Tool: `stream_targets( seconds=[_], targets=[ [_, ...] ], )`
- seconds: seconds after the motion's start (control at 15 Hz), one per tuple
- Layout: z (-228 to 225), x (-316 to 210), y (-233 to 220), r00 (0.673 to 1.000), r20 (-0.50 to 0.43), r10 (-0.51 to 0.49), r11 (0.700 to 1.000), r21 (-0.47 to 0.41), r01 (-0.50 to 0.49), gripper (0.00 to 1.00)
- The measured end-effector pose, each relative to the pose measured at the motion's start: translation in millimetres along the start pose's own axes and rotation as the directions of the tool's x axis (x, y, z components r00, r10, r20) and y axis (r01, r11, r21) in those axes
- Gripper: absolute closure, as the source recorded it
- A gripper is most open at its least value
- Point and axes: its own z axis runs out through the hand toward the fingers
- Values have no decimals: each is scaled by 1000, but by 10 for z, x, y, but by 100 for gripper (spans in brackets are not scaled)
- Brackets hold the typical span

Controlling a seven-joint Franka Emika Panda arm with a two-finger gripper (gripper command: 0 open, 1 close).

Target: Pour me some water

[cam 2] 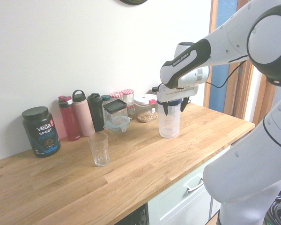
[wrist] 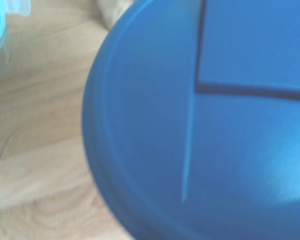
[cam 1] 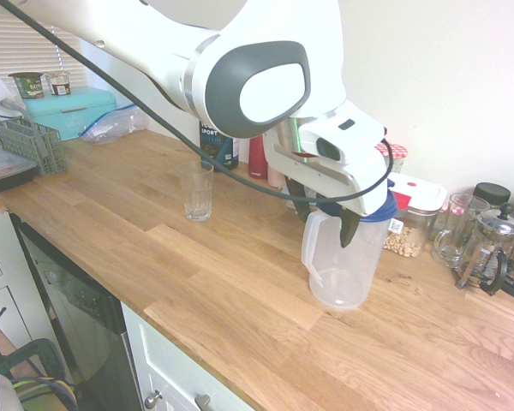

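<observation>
Both exterior views were bright and washed out, with whites close to clipping on the robot arm (cam 1: 270,81). In the first exterior view, daylight glowed through the window blinds (cam 1: 13,38), and a pale sheen lay over the near right of the wooden countertop (cam 1: 214,265). Shadows were soft and faint. The wrist view was blurred, with a bright patch of glare on the blue lid (wrist: 140,115).

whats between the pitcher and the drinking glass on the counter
Just bare wooden counter between the pitcher and the glass, as the first exterior view shows.
</observation>
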Motion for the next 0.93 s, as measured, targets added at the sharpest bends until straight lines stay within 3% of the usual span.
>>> stream_targets(
  seconds=[0.93],
  targets=[
    [136, -44, 4, 1000, 14, -4, 1000, -13, 4, 100]
  ],
)
